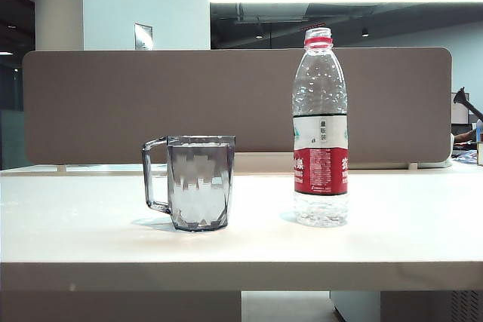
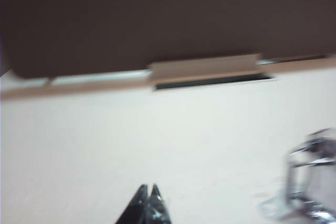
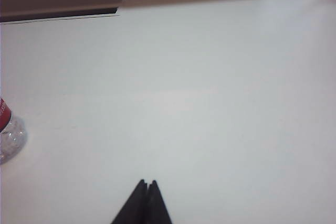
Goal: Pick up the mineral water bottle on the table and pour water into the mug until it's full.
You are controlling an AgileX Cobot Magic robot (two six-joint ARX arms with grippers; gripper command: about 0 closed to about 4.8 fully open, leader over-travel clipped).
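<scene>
The mineral water bottle (image 1: 320, 130) stands upright on the white table (image 1: 90, 231), right of centre, without its cap; water shows only low in its base. The smoky grey mug (image 1: 198, 182) stands to its left, handle pointing left, with water in it. Neither arm appears in the exterior view. In the blurred left wrist view my left gripper (image 2: 148, 188) is shut with nothing in it, over bare table, and the mug (image 2: 310, 182) lies off to one side. My right gripper (image 3: 147, 183) is shut and empty, with the bottle's base (image 3: 8, 135) at the frame edge.
A long grey-brown divider panel (image 1: 151, 103) backs the table, with a pale strip at its foot (image 2: 205, 67). The table's thick front edge (image 1: 241, 275) runs across the exterior view. Office clutter sits at the far right (image 1: 468, 137).
</scene>
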